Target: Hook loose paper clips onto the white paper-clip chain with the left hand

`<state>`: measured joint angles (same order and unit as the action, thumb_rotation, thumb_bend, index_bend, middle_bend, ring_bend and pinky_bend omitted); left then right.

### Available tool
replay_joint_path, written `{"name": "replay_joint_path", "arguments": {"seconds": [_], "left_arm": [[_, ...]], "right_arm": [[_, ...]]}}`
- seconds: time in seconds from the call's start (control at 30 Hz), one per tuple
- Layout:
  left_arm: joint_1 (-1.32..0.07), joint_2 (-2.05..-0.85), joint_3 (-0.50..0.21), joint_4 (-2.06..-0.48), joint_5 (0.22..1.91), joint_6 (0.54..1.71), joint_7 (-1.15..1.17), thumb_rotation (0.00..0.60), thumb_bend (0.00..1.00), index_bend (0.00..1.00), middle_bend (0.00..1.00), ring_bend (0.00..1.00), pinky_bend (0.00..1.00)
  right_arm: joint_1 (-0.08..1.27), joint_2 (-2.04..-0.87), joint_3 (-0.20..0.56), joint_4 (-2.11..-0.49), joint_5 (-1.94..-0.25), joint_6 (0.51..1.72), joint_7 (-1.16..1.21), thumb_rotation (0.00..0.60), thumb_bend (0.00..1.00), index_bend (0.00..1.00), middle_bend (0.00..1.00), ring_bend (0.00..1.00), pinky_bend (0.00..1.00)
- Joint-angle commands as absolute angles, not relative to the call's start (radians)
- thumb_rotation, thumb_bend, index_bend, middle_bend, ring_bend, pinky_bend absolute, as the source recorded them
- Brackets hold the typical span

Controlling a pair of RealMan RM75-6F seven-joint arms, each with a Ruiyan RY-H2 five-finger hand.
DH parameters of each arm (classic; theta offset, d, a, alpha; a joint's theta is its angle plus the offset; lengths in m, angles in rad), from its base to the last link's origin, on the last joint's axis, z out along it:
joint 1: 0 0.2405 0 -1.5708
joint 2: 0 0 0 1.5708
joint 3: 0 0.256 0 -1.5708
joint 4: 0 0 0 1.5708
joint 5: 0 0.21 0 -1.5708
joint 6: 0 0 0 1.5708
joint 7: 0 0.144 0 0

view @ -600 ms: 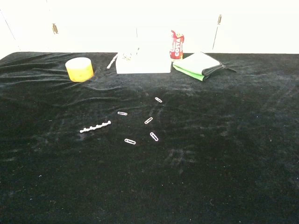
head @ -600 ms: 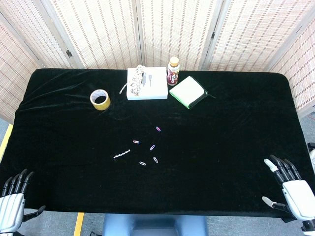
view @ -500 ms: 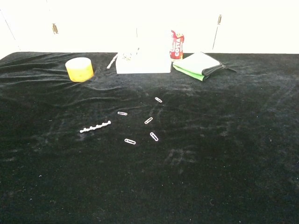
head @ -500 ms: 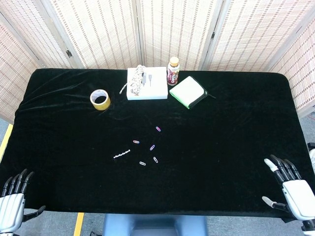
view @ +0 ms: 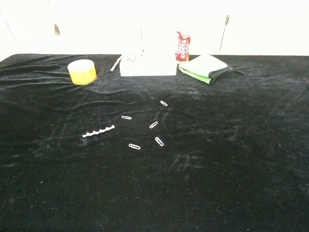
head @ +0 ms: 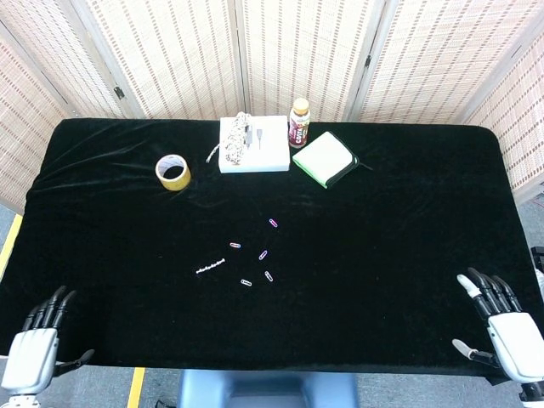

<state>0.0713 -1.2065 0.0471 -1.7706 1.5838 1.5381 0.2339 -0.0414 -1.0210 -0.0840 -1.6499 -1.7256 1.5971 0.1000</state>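
White paper-clip chain (head: 211, 268) sits a bit left of centre on the black velvet table (head: 408, 255), with five loose paper clips (head: 262, 254) scattered just to its right, none touching it.

Head view: the left hand (head: 38, 348) has crept up and inward at the front-left corner since half a second ago, fingers spread, holding nothing. My guess is it's only starting its reach, so no hooking has happened yet. Right hand (head: 501, 327) is parked off the front-right corner, fingers apart, empty, same as before. Yellow tape roll (head: 172, 172), white box (head: 253, 144), brown bottle (head: 298, 122) and green-edged notebook (head: 325, 159) all sit along the far edge, well away from the clips.

Chest view: neither hand shows. The chain (view: 98, 131) and clips (view: 153, 124) lie unmoved, with bare cloth toward the front and left edges, so the approach looks roomy.
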Motion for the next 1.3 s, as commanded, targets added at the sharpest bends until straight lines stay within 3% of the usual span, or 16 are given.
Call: {"name": "replay_joint_path", "arguments": {"seconds": [0.03,0.1,0.17,0.23,0.3,0.5,0.77,1.3], "left_arm": [[0.005,-1.224,0.011,-1.827,1.492,1.421,0.346,0.6,0.13,0.08,0.31,0.5,0.55],[-0.026,-1.249,-0.027,-1.838,1.448,1.393,0.367,0.6,0.13,0.15,0.43,0.63,0.68],[-0.061,-1.287,-0.073,-1.839,1.393,1.366,0.382,0.6,0.13,0.28,0.73,0.87,0.88],[-0.097,-1.316,-0.106,-1.849,1.326,1.324,0.412,0.6,0.14,0.4,0.94,0.99,0.99],[-0.125,-1.35,-0.141,-1.851,1.267,1.308,0.433,0.6,0.14,0.47,1.0,1.0,1.0],[-0.205,-1.495,-0.248,-1.82,1.102,1.306,0.454,0.6,0.27,0.56,1.0,1.0,1.0],[-0.315,-1.653,-0.341,-1.71,0.936,1.298,0.505,0.6,0.29,0.58,1.0,1.0,1.0],[-0.466,-1.806,-0.367,-1.607,0.779,1.276,0.577,0.6,0.29,0.54,1.0,1.0,1.0]], "right_arm": [[-0.071,-1.048,-0.066,-1.645,-1.73,1.663,0.052,0.6,0.01,0.0,0.0,0.0,0.0],[-0.079,-1.048,-0.07,-1.638,-1.746,1.685,0.069,0.6,0.01,0.0,0.0,0.0,0.0],[-0.083,-1.038,-0.071,-1.626,-1.756,1.705,0.112,0.6,0.01,0.0,0.0,0.0,0.0],[-0.083,-1.032,-0.062,-1.61,-1.754,1.723,0.147,0.6,0.01,0.0,0.0,0.0,0.0],[-0.082,-1.029,-0.053,-1.599,-1.743,1.73,0.179,0.6,0.01,0.0,0.0,0.0,0.0],[-0.065,-1.009,-0.031,-1.583,-1.697,1.708,0.267,0.6,0.01,0.0,0.0,0.0,0.0],[-0.056,-0.985,-0.017,-1.53,-1.686,1.721,0.424,0.6,0.01,0.0,0.0,0.0,0.0],[-0.073,-0.966,-0.01,-1.452,-1.663,1.751,0.605,0.6,0.01,0.0,0.0,0.0,0.0]]}}
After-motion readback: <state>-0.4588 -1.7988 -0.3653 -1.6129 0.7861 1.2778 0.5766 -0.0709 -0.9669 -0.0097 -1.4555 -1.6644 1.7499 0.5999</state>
